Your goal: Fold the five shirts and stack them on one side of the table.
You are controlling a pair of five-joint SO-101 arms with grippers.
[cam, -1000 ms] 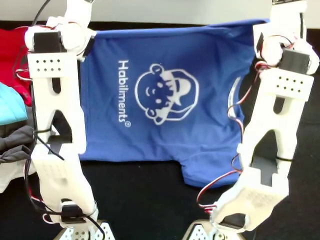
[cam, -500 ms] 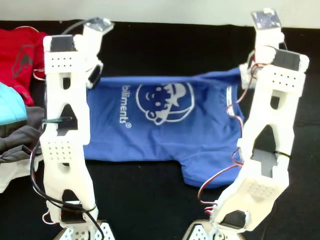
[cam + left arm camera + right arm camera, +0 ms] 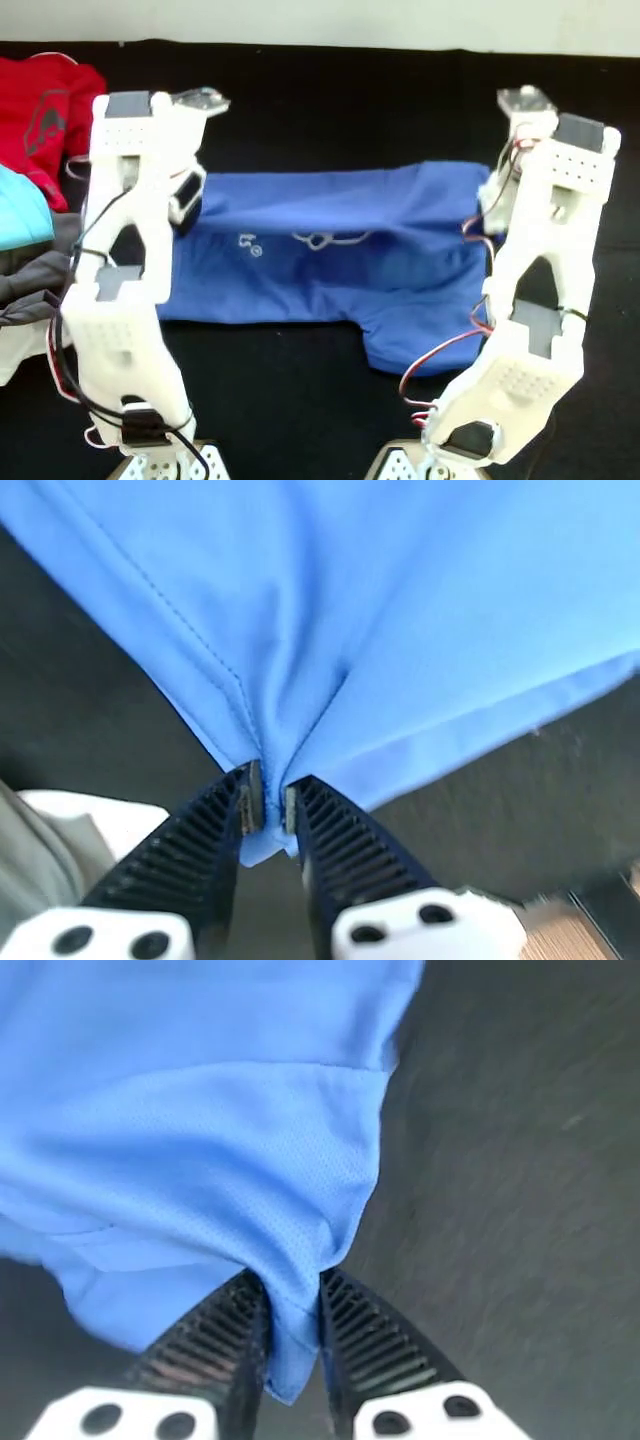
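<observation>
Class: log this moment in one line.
left gripper: shut on blue shirt | right gripper: shut on blue shirt | state: doubled over on table

Light is even and fairly bright, probably from overhead. In the high view the black table (image 3: 300, 420) soaks up shadows and stays dark. In both wrist views soft shading sits along the folds of the shirt (image 3: 420, 600), its flat parts evenly lit.
</observation>
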